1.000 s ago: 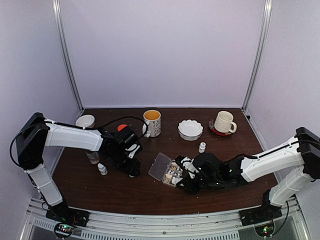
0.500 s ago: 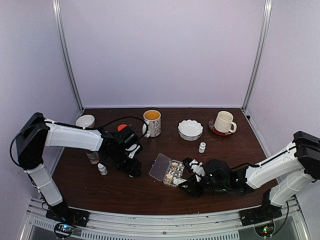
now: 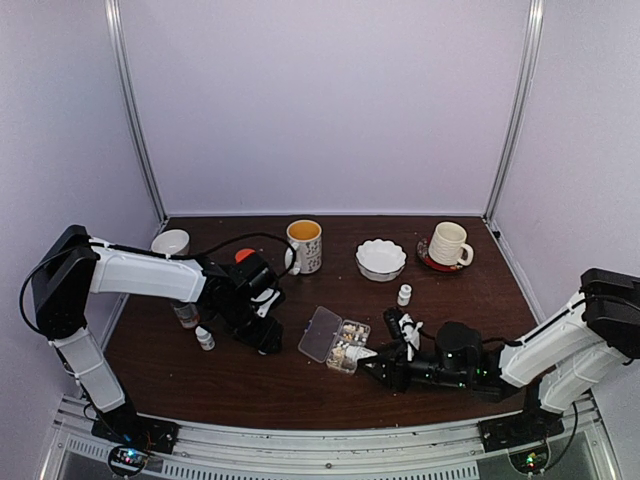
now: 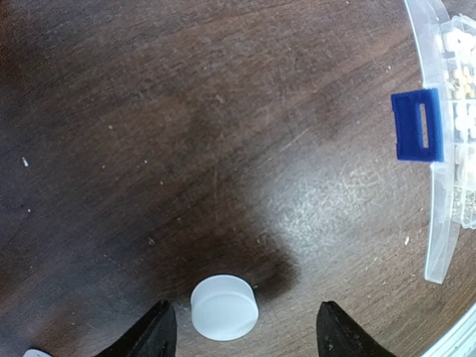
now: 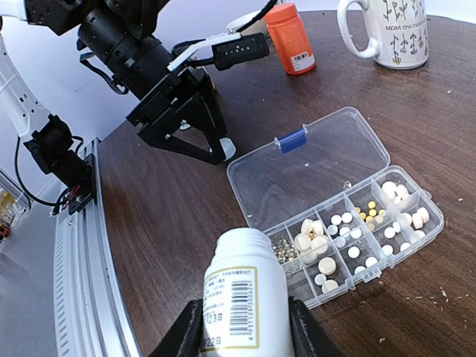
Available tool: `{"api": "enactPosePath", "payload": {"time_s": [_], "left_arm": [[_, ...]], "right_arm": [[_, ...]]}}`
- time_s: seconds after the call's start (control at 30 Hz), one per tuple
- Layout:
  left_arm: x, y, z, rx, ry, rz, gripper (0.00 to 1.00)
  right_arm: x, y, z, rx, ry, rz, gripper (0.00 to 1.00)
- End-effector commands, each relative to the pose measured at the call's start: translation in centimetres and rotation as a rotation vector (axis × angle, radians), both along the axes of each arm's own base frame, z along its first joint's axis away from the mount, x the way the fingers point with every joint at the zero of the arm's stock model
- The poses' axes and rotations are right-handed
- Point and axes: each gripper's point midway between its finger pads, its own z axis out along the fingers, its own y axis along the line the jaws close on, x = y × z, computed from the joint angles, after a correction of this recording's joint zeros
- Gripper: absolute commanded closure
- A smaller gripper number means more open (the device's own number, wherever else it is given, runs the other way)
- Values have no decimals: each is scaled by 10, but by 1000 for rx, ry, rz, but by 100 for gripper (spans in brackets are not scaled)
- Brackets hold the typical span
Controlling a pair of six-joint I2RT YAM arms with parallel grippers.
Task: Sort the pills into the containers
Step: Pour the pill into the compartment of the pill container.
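Expect more sorting: several containers [image 5: 387, 269] hold pills [image 5: 311, 242], your right fingers [image 5: 307, 331] pinch a white bottle [image 5: 245, 297], and your left fingers [image 4: 156, 335] stand spread around a cap [image 4: 223, 306].

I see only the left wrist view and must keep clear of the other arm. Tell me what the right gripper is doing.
Observer: The right gripper is shut on a white bottle.
Operator: Say where that bottle points.
Observer: It is tipped nearly level, neck end at the near corner of the box.
Operator: Name anything standing near my left gripper.
Observer: An orange bottle stands upright just beyond it, left of the mug.
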Motion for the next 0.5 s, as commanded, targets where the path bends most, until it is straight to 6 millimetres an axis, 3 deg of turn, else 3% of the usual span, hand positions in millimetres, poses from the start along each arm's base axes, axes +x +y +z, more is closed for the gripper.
{"api": "enactPosePath", "payload": {"time_s": [0.0, 0.13, 0.33, 0.47], "left_arm": [[-3, 2, -1, 18, 10, -8, 33], [-3, 2, -3, 30, 12, -5, 34], [-1, 10, -10, 115, 5, 0, 46], [0, 9, -12, 130, -3, -3, 49]], "right_arm": [[0, -3, 35, 130, -83, 5, 100], [0, -4, 53, 149, -129, 7, 100], [-2, -10, 76, 164, -182, 5, 100], [-3, -13, 89, 177, -204, 5, 100]]}}
